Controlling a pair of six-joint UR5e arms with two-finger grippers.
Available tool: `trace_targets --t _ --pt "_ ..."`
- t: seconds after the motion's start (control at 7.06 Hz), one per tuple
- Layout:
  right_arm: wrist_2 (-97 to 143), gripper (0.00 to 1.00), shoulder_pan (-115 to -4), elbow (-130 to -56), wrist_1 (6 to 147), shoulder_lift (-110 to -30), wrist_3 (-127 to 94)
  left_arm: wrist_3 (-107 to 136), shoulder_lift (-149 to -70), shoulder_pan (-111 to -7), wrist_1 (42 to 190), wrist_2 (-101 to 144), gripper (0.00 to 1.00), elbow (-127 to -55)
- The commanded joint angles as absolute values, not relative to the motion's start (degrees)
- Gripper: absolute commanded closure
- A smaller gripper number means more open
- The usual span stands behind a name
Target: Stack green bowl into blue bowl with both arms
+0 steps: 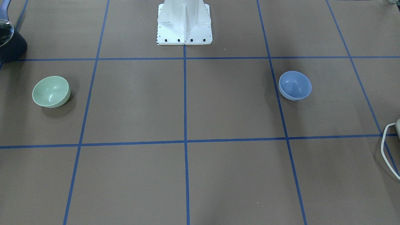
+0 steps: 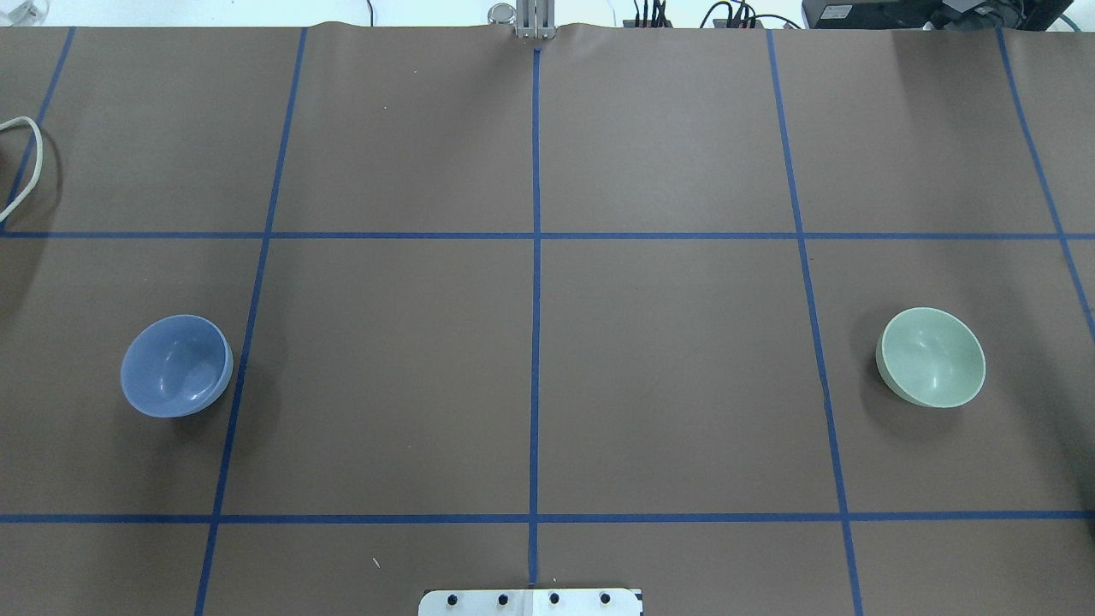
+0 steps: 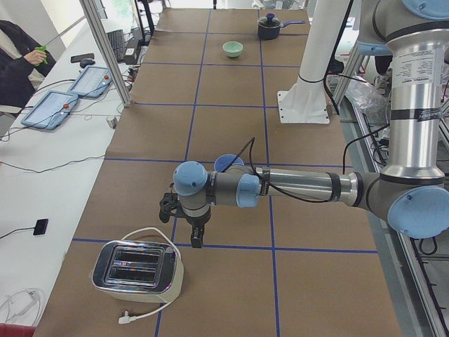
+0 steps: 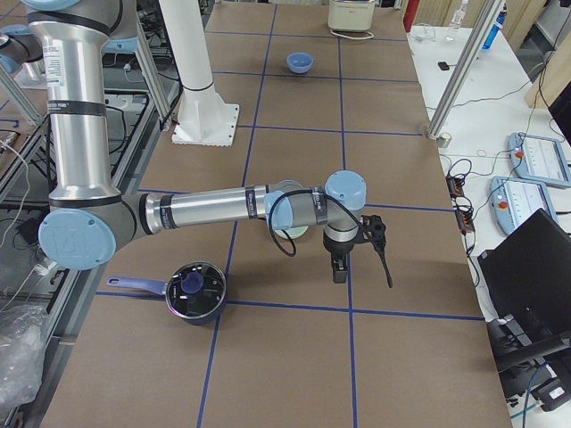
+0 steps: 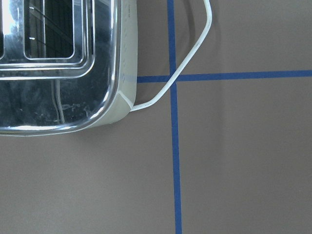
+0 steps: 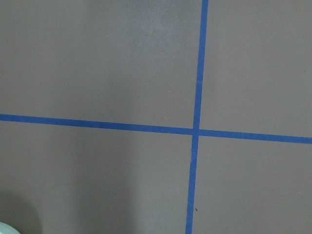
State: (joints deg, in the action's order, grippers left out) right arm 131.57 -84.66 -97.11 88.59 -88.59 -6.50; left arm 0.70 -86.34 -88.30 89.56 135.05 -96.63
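2 side cams alone show left pincer & right pincer; spread or not, can't tell.

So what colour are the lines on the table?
Blue. The lines show best in the overhead view.

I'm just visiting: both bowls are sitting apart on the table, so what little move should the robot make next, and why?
Probably the right arm should bring its gripper to the rim of the green bowl. That bowl sits upright and free on the robot's right side, a long way from the blue bowl, and the right arm is the one beside it.
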Motion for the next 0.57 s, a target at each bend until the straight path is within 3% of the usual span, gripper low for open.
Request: trace_targets --t 0.0,0.43 --pt "131.57 0.0 -84.64 -97.21 88.59 -88.59 -6.5 0.7 -86.4 -88.33 89.65 134.83 0.02 -96.94" --pt "131.57 0.0 -84.2 -97.29 88.59 -88.42 -6.42 0.7 -87.54 -88.24 89.65 134.56 0.02 -97.12"
